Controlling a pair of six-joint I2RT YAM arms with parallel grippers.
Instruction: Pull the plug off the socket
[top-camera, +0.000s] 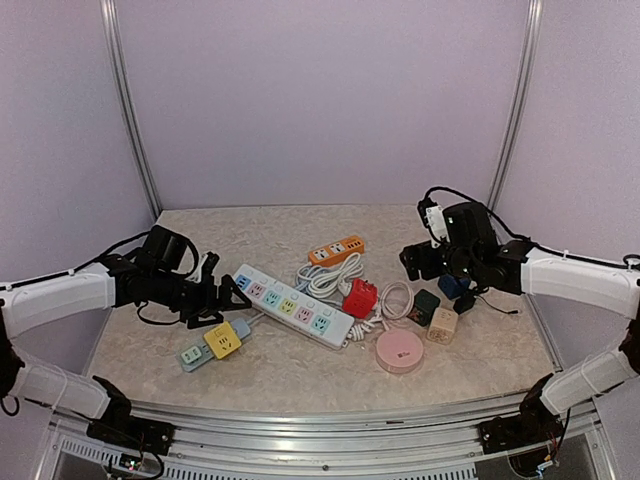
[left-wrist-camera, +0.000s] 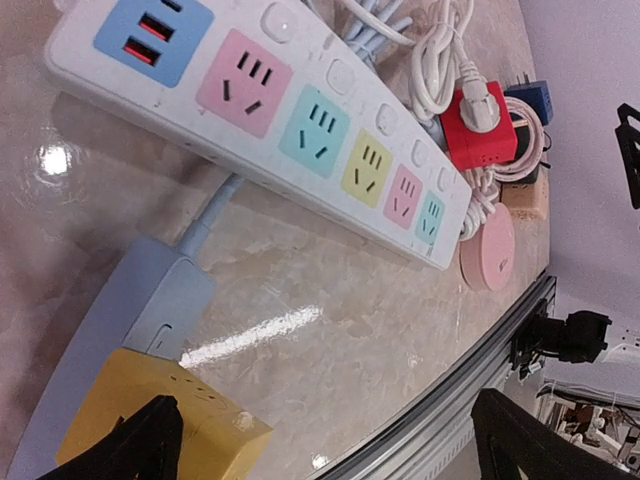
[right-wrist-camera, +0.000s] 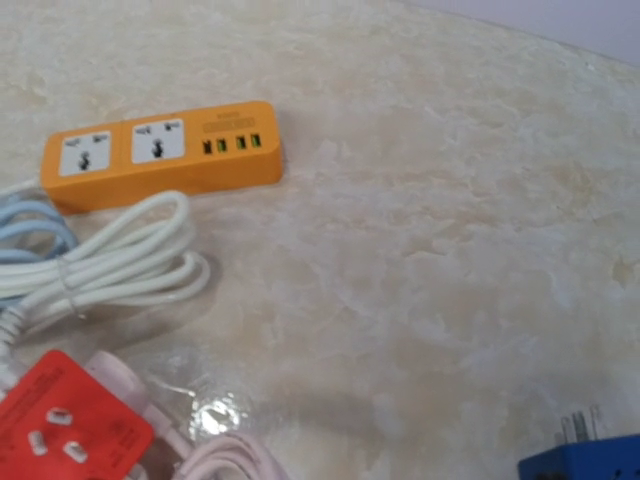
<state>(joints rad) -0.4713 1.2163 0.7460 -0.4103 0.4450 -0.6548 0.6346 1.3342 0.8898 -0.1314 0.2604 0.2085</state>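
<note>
A red cube socket (top-camera: 358, 297) lies right of the middle, among coiled cables, with a white plug (left-wrist-camera: 479, 107) seated in its left side. It also shows at the bottom left of the right wrist view as the red cube socket (right-wrist-camera: 65, 425). My left gripper (top-camera: 222, 300) hovers low at the left, open and empty, its fingers (left-wrist-camera: 140, 450) beside a yellow cube socket (left-wrist-camera: 150, 420). My right gripper (top-camera: 415, 265) hangs above the table right of the red cube, apart from it. Its fingers are out of the wrist view, and nothing shows between them.
A long white power strip (top-camera: 295, 305) with pastel outlets lies diagonally in the middle. An orange strip (top-camera: 336, 250) sits behind, a pink round puck (top-camera: 399, 350) in front. A blue adapter (top-camera: 452, 285), a dark one (top-camera: 426, 303) and a beige one (top-camera: 442, 325) lie right. A grey-blue socket (top-camera: 192, 354) adjoins the yellow cube.
</note>
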